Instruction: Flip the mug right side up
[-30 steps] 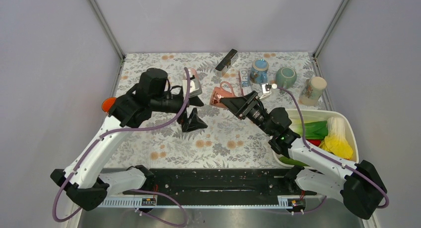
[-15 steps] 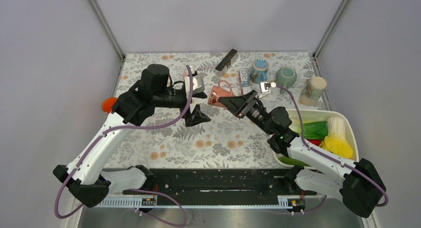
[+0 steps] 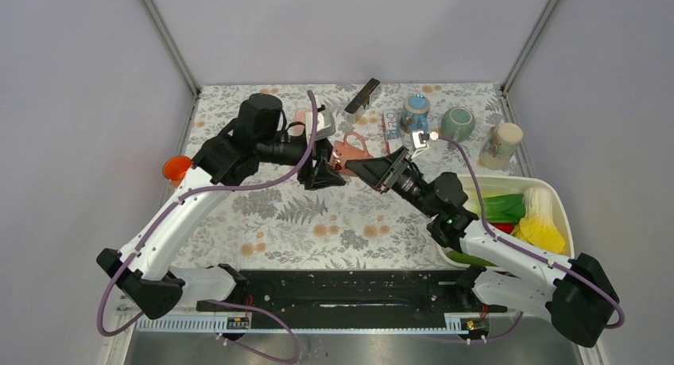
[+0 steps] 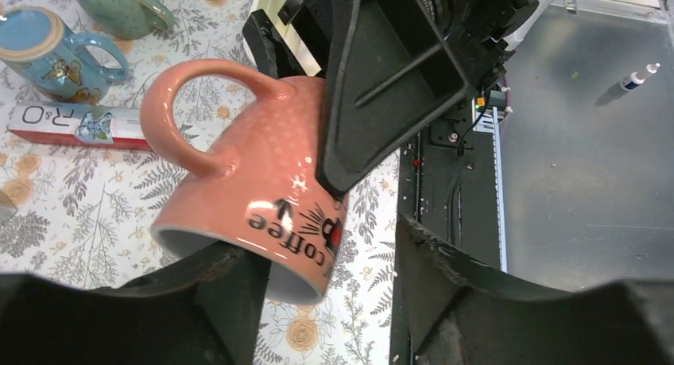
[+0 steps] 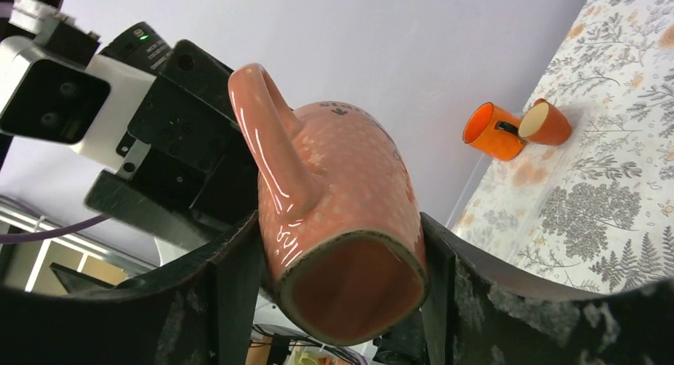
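The pink mug hangs above the middle of the table, lying on its side with the handle up. My right gripper is shut on its body; in the right wrist view the fingers press both sides of the mug and its base faces the camera. My left gripper meets it from the left. The left wrist view shows the mug mouth toward me, one finger at the rim. The other finger stands apart from the wall. The left gripper is open.
A blue mug, a green mug and a floral cup stand at the back right beside a toothpaste box. Orange cups lie at the left edge. A white bin holds coloured items at the right.
My left arm has swung right and toward the back, bringing its gripper up to the mug's mouth, and its jaws have narrowed. The right gripper has kept its hold, shifting slightly left.
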You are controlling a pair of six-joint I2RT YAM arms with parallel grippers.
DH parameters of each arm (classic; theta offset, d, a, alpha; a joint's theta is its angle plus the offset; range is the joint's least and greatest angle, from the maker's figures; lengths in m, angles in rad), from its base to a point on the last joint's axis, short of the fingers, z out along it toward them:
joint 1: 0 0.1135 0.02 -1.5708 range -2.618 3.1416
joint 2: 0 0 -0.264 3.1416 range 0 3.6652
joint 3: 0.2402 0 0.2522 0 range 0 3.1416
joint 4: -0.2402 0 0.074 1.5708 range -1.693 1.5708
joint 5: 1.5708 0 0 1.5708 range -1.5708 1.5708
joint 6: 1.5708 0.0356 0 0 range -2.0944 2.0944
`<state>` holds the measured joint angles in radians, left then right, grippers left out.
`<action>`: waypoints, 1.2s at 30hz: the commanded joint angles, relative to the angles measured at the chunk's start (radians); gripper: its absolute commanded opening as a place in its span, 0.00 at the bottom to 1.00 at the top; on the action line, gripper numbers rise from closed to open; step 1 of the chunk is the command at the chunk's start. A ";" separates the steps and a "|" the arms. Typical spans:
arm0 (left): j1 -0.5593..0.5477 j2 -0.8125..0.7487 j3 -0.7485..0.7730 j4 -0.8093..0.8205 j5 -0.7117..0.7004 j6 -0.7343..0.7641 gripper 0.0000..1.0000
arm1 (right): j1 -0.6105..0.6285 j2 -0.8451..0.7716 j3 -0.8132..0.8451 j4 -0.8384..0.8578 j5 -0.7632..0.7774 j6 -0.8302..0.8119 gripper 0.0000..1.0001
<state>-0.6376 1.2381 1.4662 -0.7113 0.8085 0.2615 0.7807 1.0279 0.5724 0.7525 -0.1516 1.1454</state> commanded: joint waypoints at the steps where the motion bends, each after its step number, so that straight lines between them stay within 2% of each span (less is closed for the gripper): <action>1: -0.008 0.023 0.038 0.053 0.114 -0.050 0.52 | 0.022 -0.012 0.062 0.138 -0.027 -0.006 0.00; 2: -0.007 0.027 0.039 0.047 0.134 -0.048 0.42 | 0.022 -0.007 0.060 0.144 -0.026 -0.003 0.00; 3: -0.008 0.030 0.038 0.045 0.140 -0.049 0.22 | 0.022 -0.003 0.060 0.146 -0.025 -0.001 0.00; 4: -0.008 0.030 0.040 0.043 0.136 -0.050 0.07 | 0.022 0.001 0.059 0.146 -0.023 0.000 0.00; 5: -0.008 0.027 0.038 0.041 0.120 -0.046 0.00 | 0.021 0.005 0.055 0.146 -0.020 0.003 0.00; 8: -0.005 0.006 0.025 0.043 0.057 -0.035 0.00 | 0.022 0.012 0.030 0.148 0.009 0.010 0.00; 9: -0.004 -0.003 0.016 0.048 0.033 -0.036 0.00 | 0.022 0.012 0.019 0.149 0.024 0.009 0.08; 11: -0.002 -0.027 -0.004 0.055 -0.035 -0.031 0.00 | 0.021 0.012 -0.002 0.142 0.051 -0.001 0.50; 13: -0.001 -0.051 -0.022 0.053 -0.162 -0.025 0.00 | 0.020 0.008 -0.005 0.078 0.084 -0.028 0.95; 14: 0.000 -0.059 -0.024 0.040 -0.225 -0.018 0.00 | 0.020 0.001 -0.005 0.033 0.107 -0.045 0.99; 18: 0.018 -0.057 -0.011 -0.097 -0.508 0.060 0.00 | 0.020 -0.049 -0.004 -0.161 0.223 -0.144 1.00; 20: 0.069 -0.057 -0.045 -0.143 -0.569 0.081 0.00 | 0.020 -0.072 0.025 -0.284 0.276 -0.211 0.99; 24: 0.247 -0.083 -0.178 -0.154 -0.574 0.059 0.00 | 0.020 -0.082 0.054 -0.396 0.298 -0.292 0.99; 28: 0.432 -0.157 -0.330 -0.130 -0.663 -0.027 0.00 | 0.020 -0.073 0.095 -0.492 0.271 -0.343 0.99; 32: 0.530 -0.244 -0.394 -0.243 -0.746 0.144 0.00 | 0.020 -0.056 0.110 -0.542 0.251 -0.370 0.99; 36: 0.760 -0.235 -0.430 -0.319 -0.722 0.308 0.00 | 0.020 -0.049 0.089 -0.523 0.234 -0.373 0.99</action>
<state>-0.0494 1.0302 1.0435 -1.0122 0.1333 0.3912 0.7975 0.9699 0.6380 0.2428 0.0864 0.8143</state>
